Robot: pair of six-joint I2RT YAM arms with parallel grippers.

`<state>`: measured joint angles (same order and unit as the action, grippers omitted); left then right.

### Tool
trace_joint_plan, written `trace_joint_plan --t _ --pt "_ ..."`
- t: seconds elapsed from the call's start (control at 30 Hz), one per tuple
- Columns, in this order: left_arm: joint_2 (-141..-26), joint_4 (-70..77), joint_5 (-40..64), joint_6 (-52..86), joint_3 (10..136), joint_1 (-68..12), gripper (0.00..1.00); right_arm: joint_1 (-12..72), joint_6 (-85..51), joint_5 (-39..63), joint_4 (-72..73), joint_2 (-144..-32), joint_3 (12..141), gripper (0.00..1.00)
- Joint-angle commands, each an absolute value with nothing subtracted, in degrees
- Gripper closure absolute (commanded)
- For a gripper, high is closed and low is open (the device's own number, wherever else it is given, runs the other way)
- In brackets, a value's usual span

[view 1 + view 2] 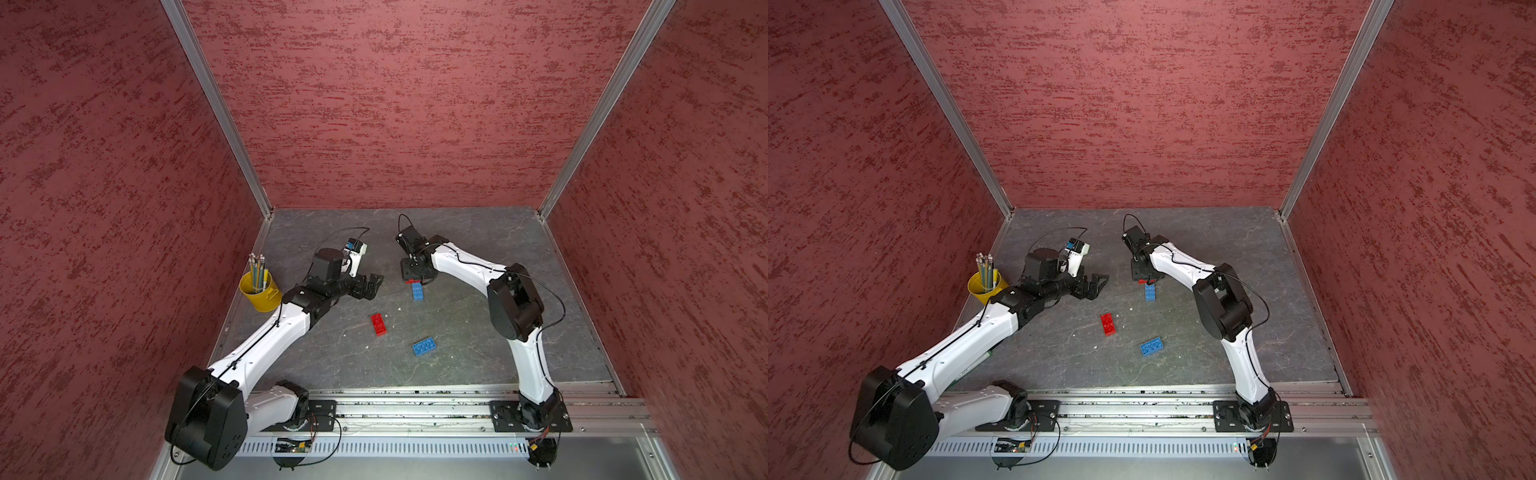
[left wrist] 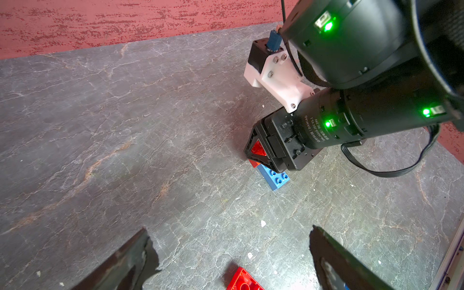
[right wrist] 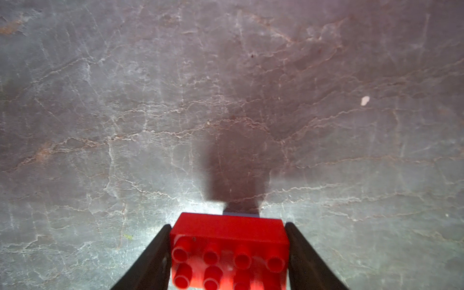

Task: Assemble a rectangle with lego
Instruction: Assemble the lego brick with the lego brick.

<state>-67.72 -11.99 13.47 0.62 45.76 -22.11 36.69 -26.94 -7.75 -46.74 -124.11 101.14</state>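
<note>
Lab robot cell: red walls point(image 1: 395, 104), aluminium rails point(image 1: 415, 409).

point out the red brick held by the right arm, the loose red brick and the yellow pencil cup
held red brick point(image 3: 228, 227): right wrist view, its smooth side face
loose red brick point(image 1: 378, 324): in a top view, middle of its studded top
yellow pencil cup point(image 1: 265, 301): in a top view, its outer wall
</note>
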Motion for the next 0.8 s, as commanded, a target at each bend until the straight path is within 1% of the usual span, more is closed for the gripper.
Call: trace_joint_plan --t 0.0,0.77 --pt "-68.6 -12.5 14.3 1.0 47.3 -21.6 0.00 36.4 -26.7 -7.3 -46.4 -124.6 99.7 0.49" --pt "-68.9 -12.2 14.5 1.1 47.4 -21.5 0.00 35.4 -27.0 -6.9 -41.9 -123.0 92.8 0.49"
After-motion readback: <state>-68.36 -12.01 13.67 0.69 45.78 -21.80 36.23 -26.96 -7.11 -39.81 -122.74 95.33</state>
